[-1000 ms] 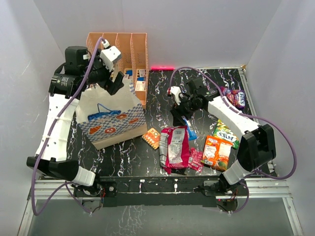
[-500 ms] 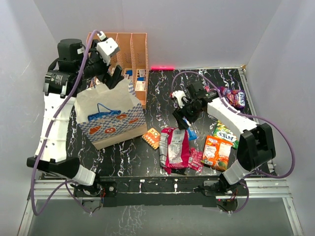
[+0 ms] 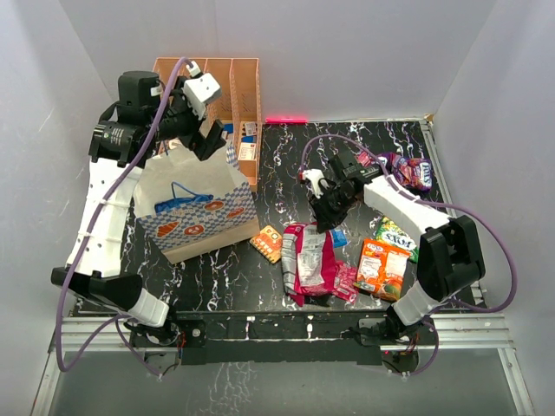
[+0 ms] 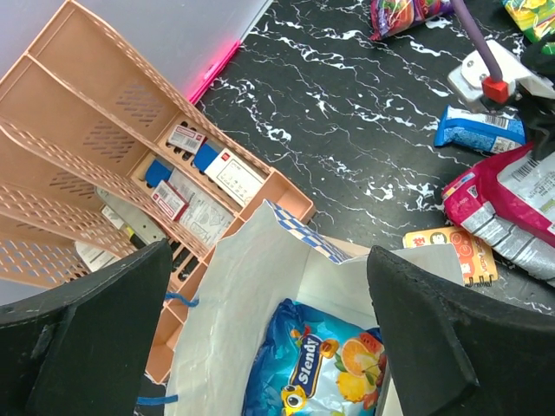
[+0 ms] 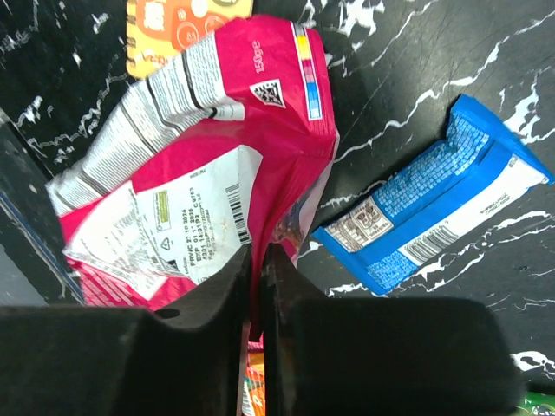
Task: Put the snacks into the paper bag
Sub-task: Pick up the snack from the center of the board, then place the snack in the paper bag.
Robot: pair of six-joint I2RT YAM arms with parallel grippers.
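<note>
Magenta-silver packet (image 5: 199, 173) lies flat on the desk (image 5: 416, 52), front centre. My right gripper (image 5: 257, 286) is down on its right edge, jaws pinched almost together with a sliver of pink foil between them, so it has hold of that edge. Small blue wrapper (image 5: 434, 217) lies just beside it on the right, and a small orange packet (image 3: 267, 243) is at its upper left corner. Further right on the desk are the big orange packet (image 3: 380, 267), the green-yellow packet (image 3: 397, 234), a small pink packet (image 3: 345, 282) and, at the far right, the purple packet (image 3: 414, 172). The paper bag (image 3: 195, 212) stands upright and open at the left of the desk, with one blue fruit-print packet (image 4: 312, 364) lying at the bottom. My left gripper (image 4: 269, 286) hangs over the bag mouth, jaws spread wide, holding nothing. The peach file rack (image 4: 104, 156) is just behind the bag, with papers and small cards in its slots.
</note>
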